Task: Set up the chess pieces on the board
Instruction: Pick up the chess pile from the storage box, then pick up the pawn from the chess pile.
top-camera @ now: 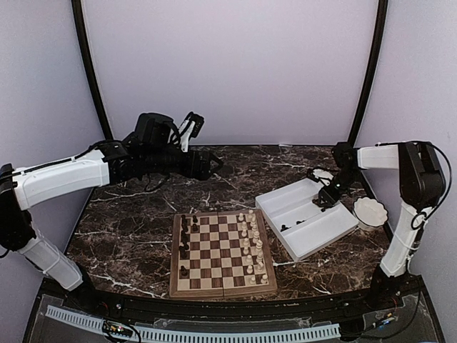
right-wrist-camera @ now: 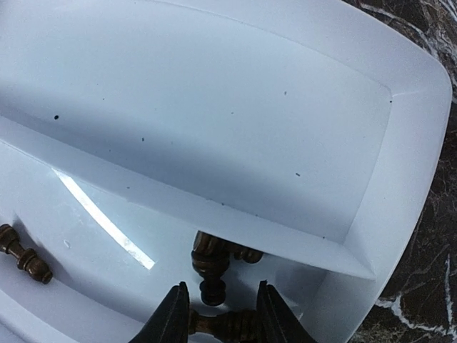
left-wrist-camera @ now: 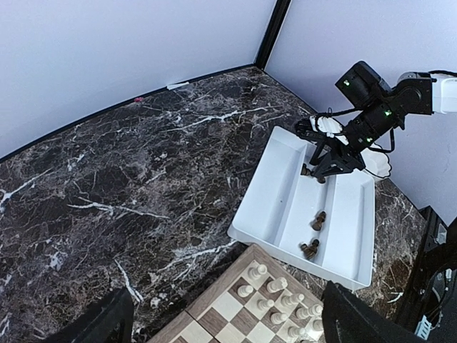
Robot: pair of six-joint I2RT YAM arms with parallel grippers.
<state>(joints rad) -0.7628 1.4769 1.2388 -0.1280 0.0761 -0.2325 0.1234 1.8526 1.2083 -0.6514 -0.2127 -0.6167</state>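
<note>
My right claw (right-wrist-camera: 221,299) is still part open around one dark chess piece (right-wrist-camera: 223,326) in the tray's (right-wrist-camera: 400,179) end corner, against its divider (right-wrist-camera: 214,207) — I should grip it, then lift straight up, slowly, so the neighbours (right-wrist-camera: 213,259) do not tumble out of the tray. Left claw (left-wrist-camera: 228,299) stands apart.

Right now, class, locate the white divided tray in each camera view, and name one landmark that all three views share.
Top external: the white tray sits centre-right, to the right of the board.
Left wrist: the tray lies right of centre, beyond the board's corner.
Right wrist: the tray fills nearly the whole frame.
Shared landmark: the right claw, reaching into the tray by dark chess pieces.
</note>
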